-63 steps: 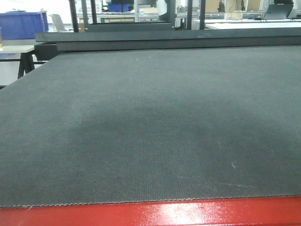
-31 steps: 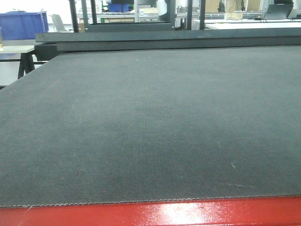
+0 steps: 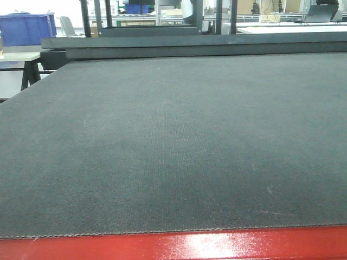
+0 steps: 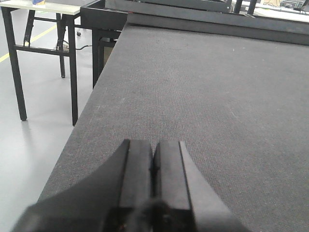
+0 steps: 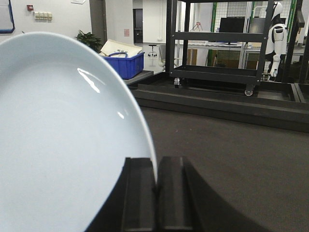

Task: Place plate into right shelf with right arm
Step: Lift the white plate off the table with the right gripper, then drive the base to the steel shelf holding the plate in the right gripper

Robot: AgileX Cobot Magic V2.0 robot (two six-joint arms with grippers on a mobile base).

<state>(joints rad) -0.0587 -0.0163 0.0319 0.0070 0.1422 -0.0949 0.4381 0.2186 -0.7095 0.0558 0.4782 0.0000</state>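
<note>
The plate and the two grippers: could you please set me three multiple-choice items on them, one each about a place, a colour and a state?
1. Where is the plate? A. Lying in a sink. B. Held on edge in the right gripper. C. Hanging from a hook.
2. What colour is the front edge of the table? A. Red. B. Yellow. C. Green.
3. How is the left gripper? A. Wide open. B. Shut on a cup. C. Shut, empty.
1 B: its rim sits between the shut jaws. 2 A: a glossy red strip crosses the front view's bottom. 3 C: its jaws meet with nothing between.
</note>
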